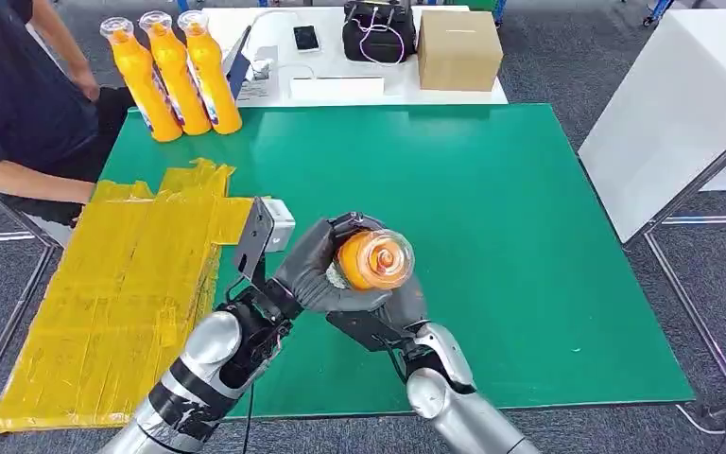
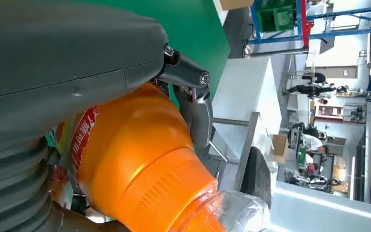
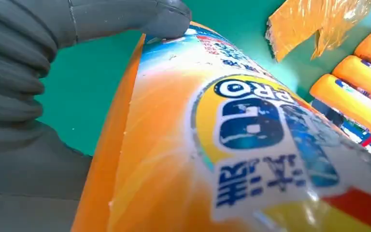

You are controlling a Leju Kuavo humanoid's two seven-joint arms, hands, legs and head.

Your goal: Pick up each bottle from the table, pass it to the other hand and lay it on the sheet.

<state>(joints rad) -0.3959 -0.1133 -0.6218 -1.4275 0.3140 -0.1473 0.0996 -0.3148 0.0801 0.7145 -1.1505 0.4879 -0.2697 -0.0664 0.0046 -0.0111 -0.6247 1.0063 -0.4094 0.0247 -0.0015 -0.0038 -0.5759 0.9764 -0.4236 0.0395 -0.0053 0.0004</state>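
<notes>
Mid-handover above green mat (image 1: 529,236): our left hand (image 1: 317,270) and right hand (image 1: 392,307) both clasp orange bottle (image 1: 375,259), cap towards camera. We judge: confirm left grasp firm, then loosen right fingers, carry to yellow sheet (image 1: 123,284).
</notes>
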